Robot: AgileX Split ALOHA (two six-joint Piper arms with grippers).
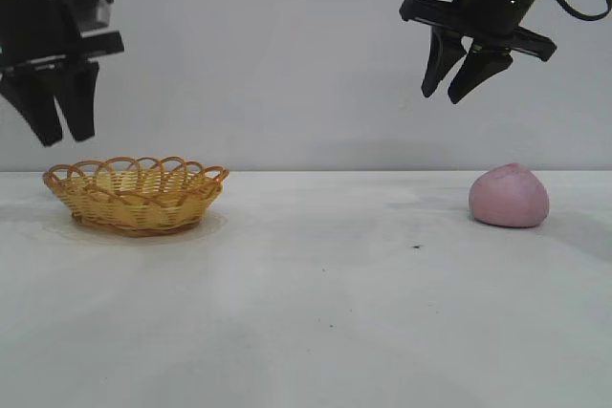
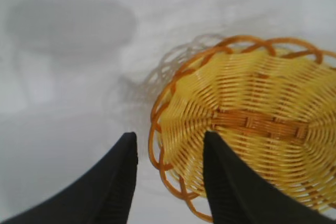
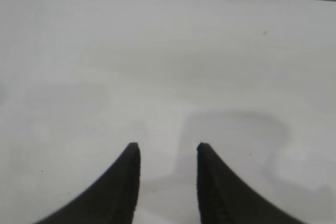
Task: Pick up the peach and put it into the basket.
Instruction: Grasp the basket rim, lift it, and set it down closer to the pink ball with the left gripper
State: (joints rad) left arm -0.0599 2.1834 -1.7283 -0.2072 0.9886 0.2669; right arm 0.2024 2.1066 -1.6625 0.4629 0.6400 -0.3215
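The pale pink peach (image 1: 509,197) rests on the white table at the right. High above it and a little to its left hangs my right gripper (image 1: 446,96), open and empty; its wrist view shows only bare table between the fingers (image 3: 167,145), no peach. The yellow wicker basket (image 1: 136,194) with an orange-brown looped rim sits at the left, nothing inside it. My left gripper (image 1: 65,139) hangs open and empty above the basket's left end, and the basket's rim (image 2: 157,129) shows between its fingers (image 2: 169,136).
The white table (image 1: 316,284) stretches bare between basket and peach, with a pale wall behind. A tiny dark speck (image 1: 416,246) lies on the table left of the peach.
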